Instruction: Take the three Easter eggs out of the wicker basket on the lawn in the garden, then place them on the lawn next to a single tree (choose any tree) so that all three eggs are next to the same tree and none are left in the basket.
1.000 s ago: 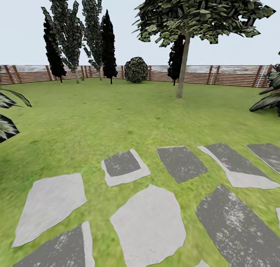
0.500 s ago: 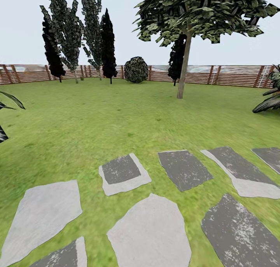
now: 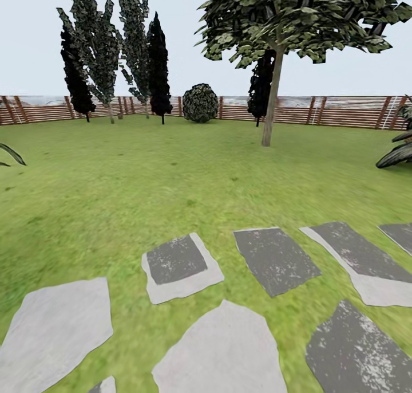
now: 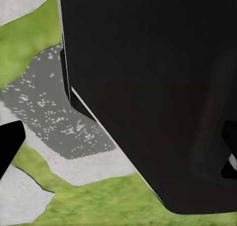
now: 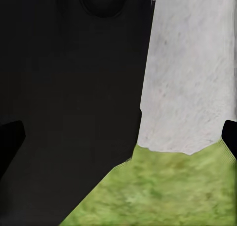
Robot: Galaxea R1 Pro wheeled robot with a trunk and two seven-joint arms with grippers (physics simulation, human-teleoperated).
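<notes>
Head view: we are on the way over the lawn, with flat stepping stones near us and the tree far ahead by the fence. We see no basket or eggs yet, so next we must look around for them. We can tell that both end effectors are released

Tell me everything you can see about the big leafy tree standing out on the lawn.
The tree has a slim grey-brown trunk, leaning slightly, rising from the lawn right of centre, in front of the wooden fence. Its wide crown of blocky dark green leaf patches spreads across the top of the head view. Nothing rests against it.
</notes>
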